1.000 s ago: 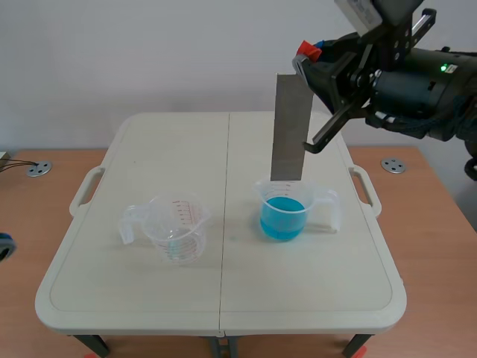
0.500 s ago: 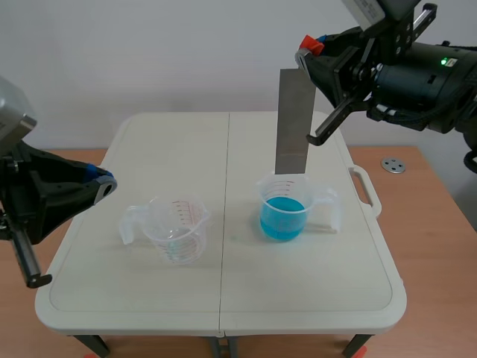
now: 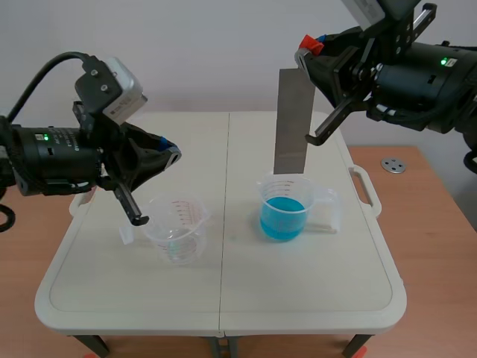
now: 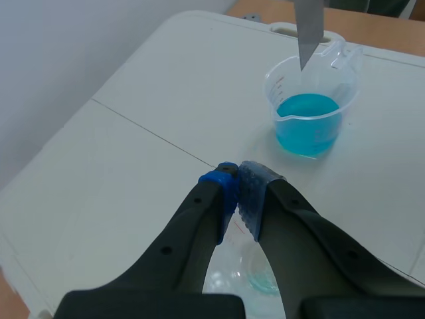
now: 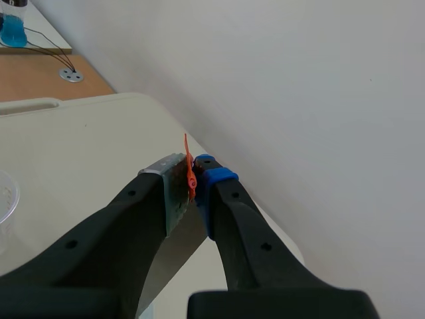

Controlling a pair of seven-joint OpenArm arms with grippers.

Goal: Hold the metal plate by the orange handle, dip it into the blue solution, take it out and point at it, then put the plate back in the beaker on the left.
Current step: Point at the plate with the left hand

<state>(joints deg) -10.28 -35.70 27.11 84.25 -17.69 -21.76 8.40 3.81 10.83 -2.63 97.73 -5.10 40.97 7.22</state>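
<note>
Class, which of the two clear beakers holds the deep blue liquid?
The beaker under the hanging metal plate; the other beaker, by the left claw, looks nearly empty.

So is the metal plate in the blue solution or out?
Out. The metal plate hangs upright from the right gripper, its lower edge above the blue solution in the beaker.

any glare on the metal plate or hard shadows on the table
Scene view: metal plate matte grey, no glare; only a faint soft shadow on the table beside the beaker of blue solution. Left wrist view: no glare on the solution. Right wrist view: plate shaded under the right hand.
</note>
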